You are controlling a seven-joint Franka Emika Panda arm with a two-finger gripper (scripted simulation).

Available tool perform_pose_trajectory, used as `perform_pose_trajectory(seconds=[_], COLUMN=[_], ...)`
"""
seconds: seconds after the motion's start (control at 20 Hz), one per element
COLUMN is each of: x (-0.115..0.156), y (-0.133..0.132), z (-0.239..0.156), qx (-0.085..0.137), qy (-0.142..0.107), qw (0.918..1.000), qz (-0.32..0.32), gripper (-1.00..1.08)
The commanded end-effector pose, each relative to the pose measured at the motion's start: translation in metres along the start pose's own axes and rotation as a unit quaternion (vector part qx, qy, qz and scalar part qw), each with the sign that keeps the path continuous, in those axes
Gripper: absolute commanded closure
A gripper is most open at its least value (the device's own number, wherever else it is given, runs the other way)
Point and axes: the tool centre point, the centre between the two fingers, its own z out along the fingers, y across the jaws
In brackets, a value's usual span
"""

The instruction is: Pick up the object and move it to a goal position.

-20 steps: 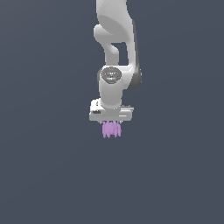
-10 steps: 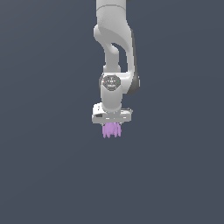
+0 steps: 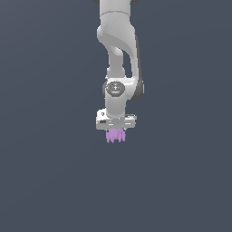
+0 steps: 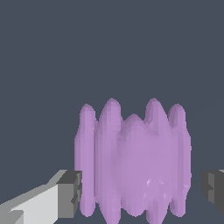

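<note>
One hand [image 3: 116, 134] – fingers [image 4: 70, 192] open around ridged purple object [image 3: 116, 135] – reaching down.

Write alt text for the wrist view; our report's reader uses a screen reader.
A pale purple ridged object stands between two grey fingertips, against a plain dark grey background. A gap shows beside one fingertip.

There is one robot arm [image 3: 118, 54] showing, and it is white. It is carrying one gripper [image 3: 116, 134] at its bottom end. Two dark fingertips [image 4: 70, 193] are showing in the wrist view, one on each side of the purple thing. There is one purple ridged object [image 3: 116, 135], sitting just under the gripper. About five tall ridges are showing on the purple ridged object.
</note>
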Motion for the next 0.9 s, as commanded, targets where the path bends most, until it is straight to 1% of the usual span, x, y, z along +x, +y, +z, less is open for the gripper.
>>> perform_pose_trajectory(seconds=[0.0,0.2,0.45,0.5,0.85], x=[-0.001,-0.001,0.0,0.0,0.0], y=[0.0,0.0,0.0,0.0,0.0], z=[0.012,0.03,0.037,0.037,0.037], qx=[0.0,0.0,0.0,0.0,0.0], qy=[0.0,0.0,0.0,0.0,0.0], qw=[1.0,1.0,1.0,1.0,1.0], qz=[0.0,0.0,-0.001,-0.001,-0.001], gripper=[-0.92,-0.92,-0.92,1.08,1.08])
